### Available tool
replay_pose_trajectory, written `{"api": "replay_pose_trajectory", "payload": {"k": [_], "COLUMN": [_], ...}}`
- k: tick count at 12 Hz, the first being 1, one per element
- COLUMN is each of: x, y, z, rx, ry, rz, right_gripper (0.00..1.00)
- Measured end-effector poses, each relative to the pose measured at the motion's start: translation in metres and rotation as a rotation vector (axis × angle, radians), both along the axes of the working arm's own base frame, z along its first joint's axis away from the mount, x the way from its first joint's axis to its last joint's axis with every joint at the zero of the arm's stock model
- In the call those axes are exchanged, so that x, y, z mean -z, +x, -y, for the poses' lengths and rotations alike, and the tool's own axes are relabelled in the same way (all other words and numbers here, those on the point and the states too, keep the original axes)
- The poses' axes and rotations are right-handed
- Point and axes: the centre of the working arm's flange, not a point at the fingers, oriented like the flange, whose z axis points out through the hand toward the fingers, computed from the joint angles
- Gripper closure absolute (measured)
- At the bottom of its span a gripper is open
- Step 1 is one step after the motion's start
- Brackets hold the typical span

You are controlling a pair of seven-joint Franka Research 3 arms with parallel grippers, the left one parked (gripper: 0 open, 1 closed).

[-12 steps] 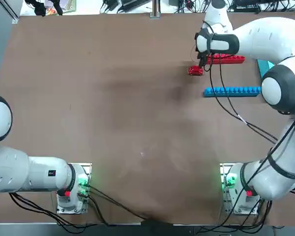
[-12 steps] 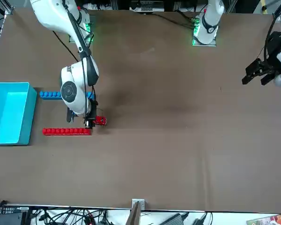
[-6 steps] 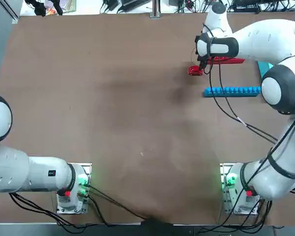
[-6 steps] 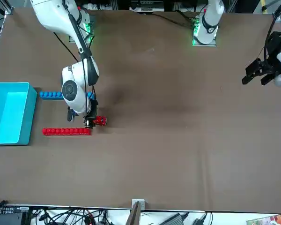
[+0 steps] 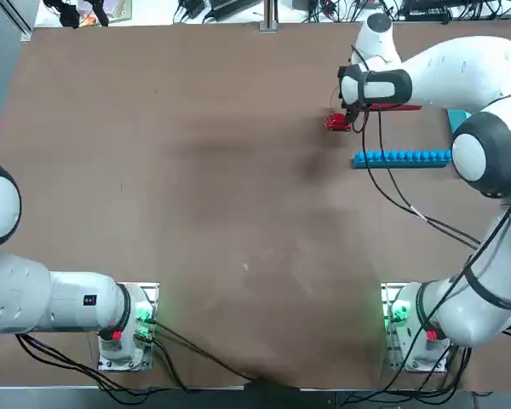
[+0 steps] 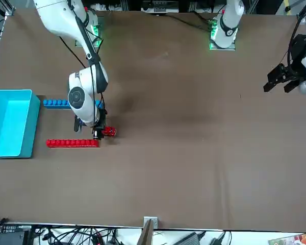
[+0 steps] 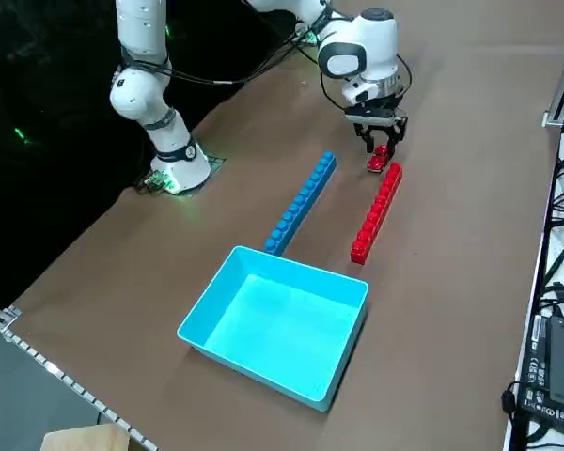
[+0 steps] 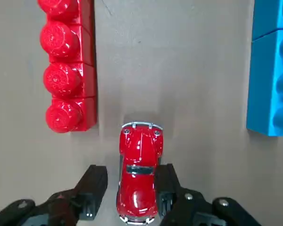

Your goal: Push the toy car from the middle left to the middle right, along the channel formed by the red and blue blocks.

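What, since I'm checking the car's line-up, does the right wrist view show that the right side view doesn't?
Wrist only: the toy car's nose aimed into the channel. Side only: the full lengths of the red row and blue row, and the light blue bin past their far ends. Both: the right gripper, open, flanking the car at its rear, and the car at the channel's mouth, with the two rows apart.

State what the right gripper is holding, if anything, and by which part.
Nothing is clamped. The right gripper is open, its fingers straddling the rear of the toy car at the mouth of the channel, with a gap showing on one side.
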Motion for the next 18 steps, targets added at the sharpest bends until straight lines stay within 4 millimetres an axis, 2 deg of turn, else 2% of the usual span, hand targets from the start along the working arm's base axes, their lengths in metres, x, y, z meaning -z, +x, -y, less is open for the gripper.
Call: {"api": "replay_pose_trajectory", "payload": {"k": [5,7,9,13,18], "x": [0.011,0.014,0.017,0.016,0.016], "y": [-0.003,-0.004,-0.005,-0.006,-0.010], "z": [0.001,0.002,0.001,-0.003,-0.022], "rx": [0.012,0.014,0.017,0.030,0.021], "ry": [0.001,-0.001,-0.002,0.000,0.008], "rz": [0.006,0.002,-0.002,0.002,0.021], "right_gripper": [0.41,0.45,0.56,0.56,0.56]}}
